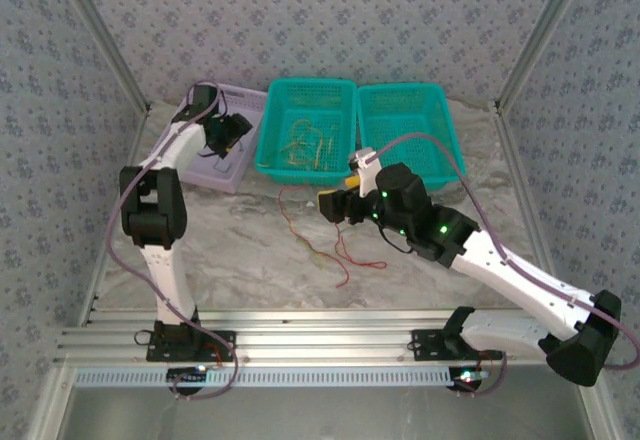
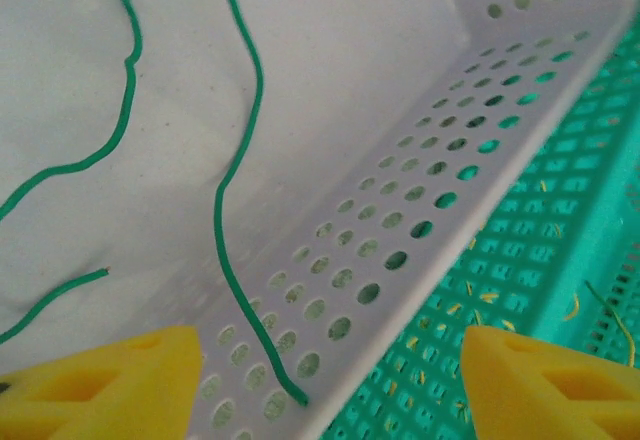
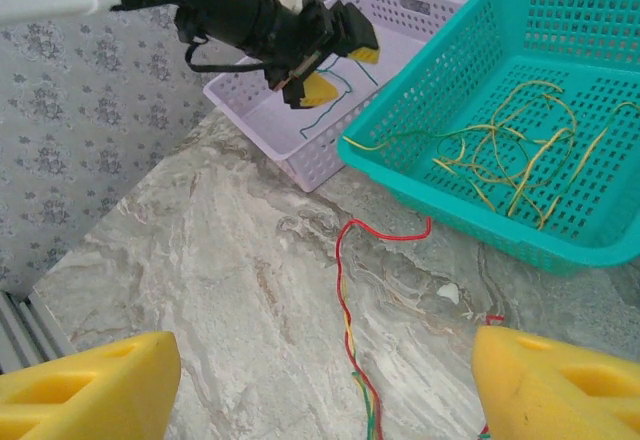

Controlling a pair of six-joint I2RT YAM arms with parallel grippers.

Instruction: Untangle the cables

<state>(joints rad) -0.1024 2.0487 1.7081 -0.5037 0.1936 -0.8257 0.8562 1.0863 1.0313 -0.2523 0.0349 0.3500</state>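
Note:
My left gripper (image 2: 330, 390) hovers open over the lavender basket (image 2: 420, 150), its yellow fingertips (image 2: 110, 385) wide apart. A loose green cable (image 2: 240, 160) runs down the basket's side wall and ends between the fingers, ungripped. Another green cable (image 2: 125, 80) lies on the basket floor. From above, the left gripper (image 1: 228, 132) sits at that basket's right side. My right gripper (image 3: 320, 390) is open above a twisted red, yellow and green strand of cables (image 3: 352, 345) on the table, touching nothing. The same tangle (image 1: 325, 250) lies left of the right gripper (image 1: 335, 205). Several yellow cables (image 3: 500, 155) rest in the teal basket (image 3: 440, 60).
Three baskets stand in a row at the back: lavender basket (image 1: 240, 175), teal basket (image 1: 268, 155) with yellow cables, and a second teal basket (image 1: 440, 130) on the right. Patterned walls close in the marble table (image 1: 230, 250) on three sides.

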